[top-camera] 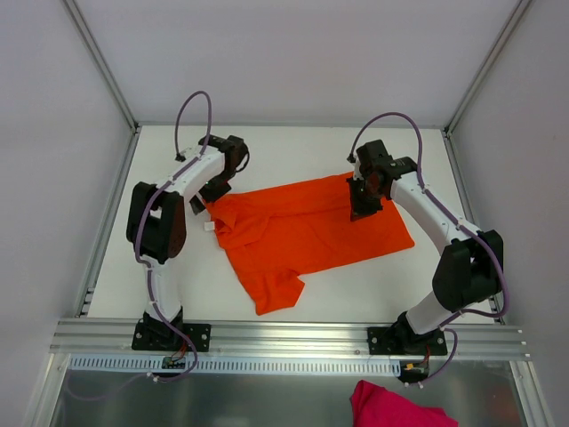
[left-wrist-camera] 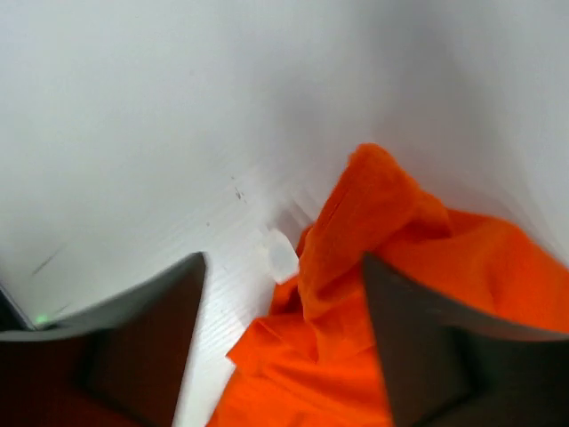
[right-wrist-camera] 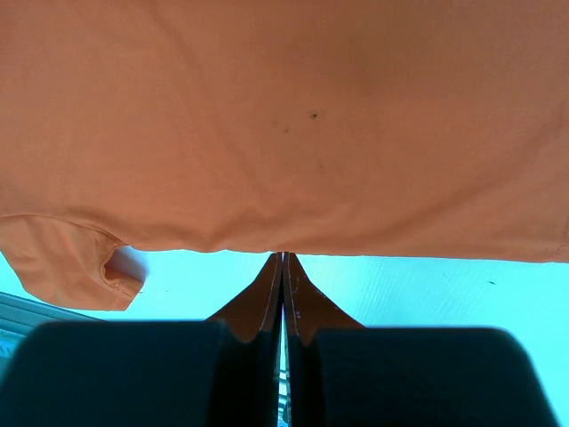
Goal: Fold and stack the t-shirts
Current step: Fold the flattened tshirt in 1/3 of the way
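Note:
A bright orange t-shirt (top-camera: 311, 233) lies spread on the white table (top-camera: 293, 151), with one sleeve toward the near edge. My left gripper (top-camera: 206, 197) is at the shirt's left end. In the left wrist view this gripper (left-wrist-camera: 284, 263) is open, with rumpled orange fabric (left-wrist-camera: 391, 240) and the small white neck label (left-wrist-camera: 283, 256) lying loose between the dark fingers (left-wrist-camera: 151, 329). My right gripper (top-camera: 363, 210) is over the right part of the shirt. The right wrist view shows it (right-wrist-camera: 283, 254) shut, its tips empty above the shirt.
A magenta cloth (top-camera: 396, 407) lies on the metal shelf below the arms' bases. Grey walls and aluminium frame posts (top-camera: 102, 67) enclose the table on three sides. A metal rail (top-camera: 293, 336) runs along the near edge.

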{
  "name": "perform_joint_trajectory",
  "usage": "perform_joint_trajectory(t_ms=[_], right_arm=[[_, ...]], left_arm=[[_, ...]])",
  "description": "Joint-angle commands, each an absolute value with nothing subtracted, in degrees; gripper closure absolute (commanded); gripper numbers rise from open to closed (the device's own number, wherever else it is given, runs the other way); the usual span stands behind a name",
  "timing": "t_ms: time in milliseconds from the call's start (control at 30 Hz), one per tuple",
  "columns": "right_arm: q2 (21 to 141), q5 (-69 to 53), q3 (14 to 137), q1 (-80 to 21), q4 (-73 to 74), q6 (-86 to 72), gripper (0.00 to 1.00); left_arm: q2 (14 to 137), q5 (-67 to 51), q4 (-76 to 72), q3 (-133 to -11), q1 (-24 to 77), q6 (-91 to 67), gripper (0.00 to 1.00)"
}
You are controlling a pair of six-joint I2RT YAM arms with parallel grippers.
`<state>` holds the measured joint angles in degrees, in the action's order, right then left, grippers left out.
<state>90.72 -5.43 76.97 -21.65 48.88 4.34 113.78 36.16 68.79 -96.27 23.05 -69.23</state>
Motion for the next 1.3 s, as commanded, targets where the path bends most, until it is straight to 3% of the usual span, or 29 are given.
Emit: perform_joint_trajectory(t_ms=[0,33,100,533,700,833,933,967,1067,1267], right_arm=[[88.9,-6.5,77.2,-22.1,49.9,4.7,0.99],[89.0,-6.5,77.3,-22.1,49.9,4.6,0.99],[89.0,-6.5,77.3,-22.2,50.1,4.7,0.99],[88.4,-5.5,77.3,-22.3,50.9,5.0,0.99],[87.9,-4.5,78.0,-22.3,51.3,5.1,0.99],[88.1,-4.2,78.4,-22.3,51.3,5.0,0.99],[88.2,-4.0,78.7,-22.3,51.5,4.9,0.99],[88.2,-4.0,78.7,-22.3,51.4,4.8,0.99],[88.6,-4.0,78.7,-22.4,51.2,4.4,0.99],[88.8,-3.3,79.2,-22.5,51.2,4.0,0.99]], left_arm=[[113.0,36.3,69.3,-93.1,20.3,-72.4,0.18],[112.4,35.7,67.5,-92.3,20.3,-71.6,0.06],[111.0,34.6,64.4,-91.8,20.3,-70.1,0.01],[119.8,35.5,62.7,-101.8,19.7,-63.4,0.01],[119.4,30.1,59.3,-102.7,19.5,-60.1,0.01],[116.4,21.8,48.3,-98.4,19.8,-56.5,0.10],[117.0,17.0,47.6,-100.3,20.3,-54.2,0.25],[116.8,15.0,46.1,-100.0,20.7,-52.4,0.48],[116.0,9.3,40.4,-98.9,22.9,-47.9,1.00],[117.9,5.5,40.0,-98.2,26.2,-45.2,1.00]])
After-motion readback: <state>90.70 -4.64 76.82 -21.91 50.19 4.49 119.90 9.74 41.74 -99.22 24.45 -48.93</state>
